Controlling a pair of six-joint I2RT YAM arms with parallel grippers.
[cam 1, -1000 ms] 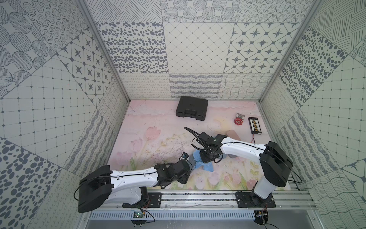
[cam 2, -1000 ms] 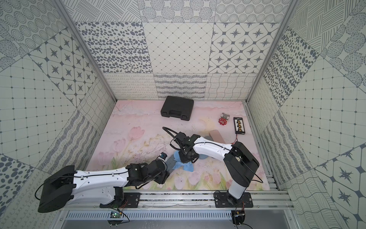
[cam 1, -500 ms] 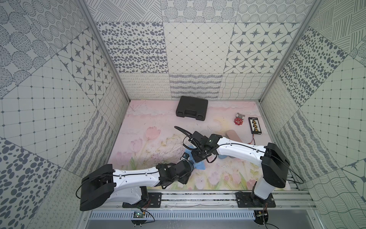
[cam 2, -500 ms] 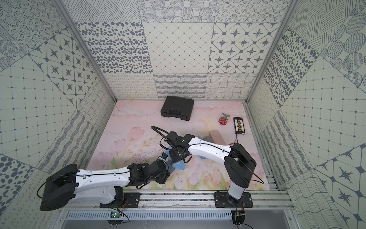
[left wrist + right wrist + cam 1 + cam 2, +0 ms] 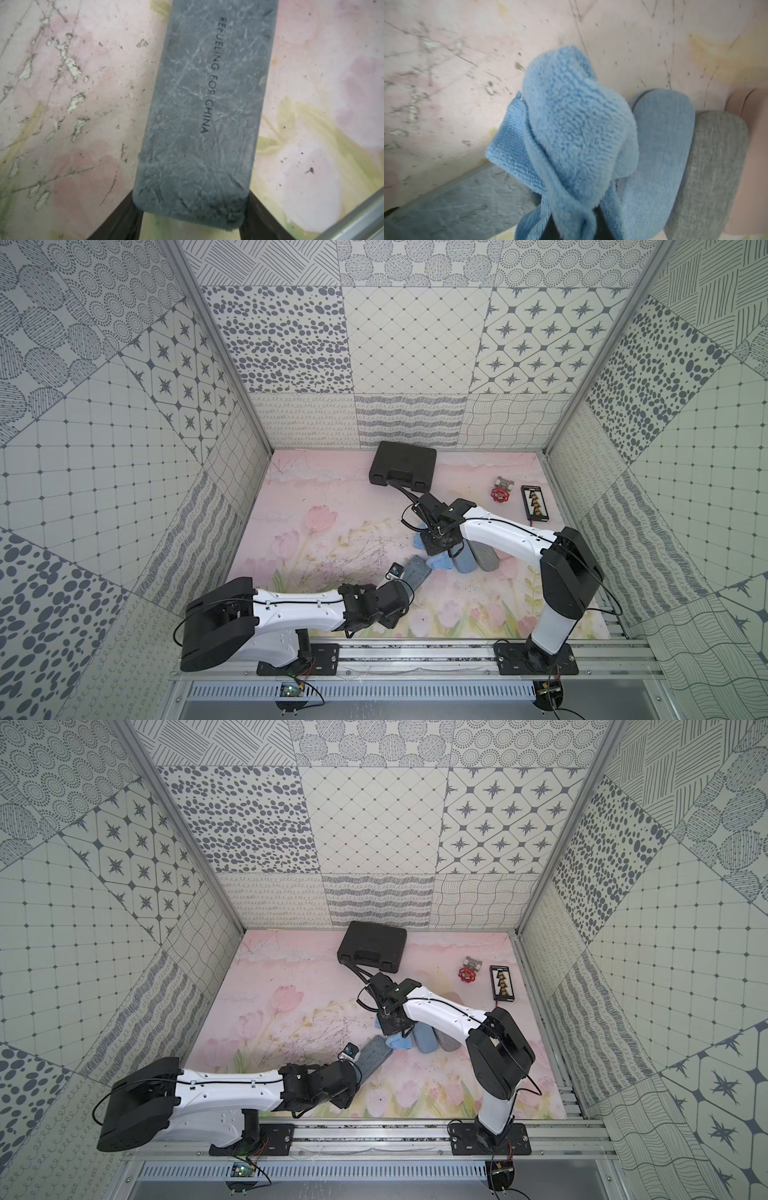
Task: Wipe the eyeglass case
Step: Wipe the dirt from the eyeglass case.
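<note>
Beside eyeglass case [image 5: 417,572], cloth [image 5: 440,563] pulled back from left fingers [image 5: 120,218].

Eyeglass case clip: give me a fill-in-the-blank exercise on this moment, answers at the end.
1. The cloth pinched in the right gripper is ___.
2. The eyeglass case held in the left gripper is printed REFUELING FOR ___.
3. Beside the cloth lie a denim-blue case, a grey case and a ___ one.
Answers: blue; CHINA; pink.
</note>
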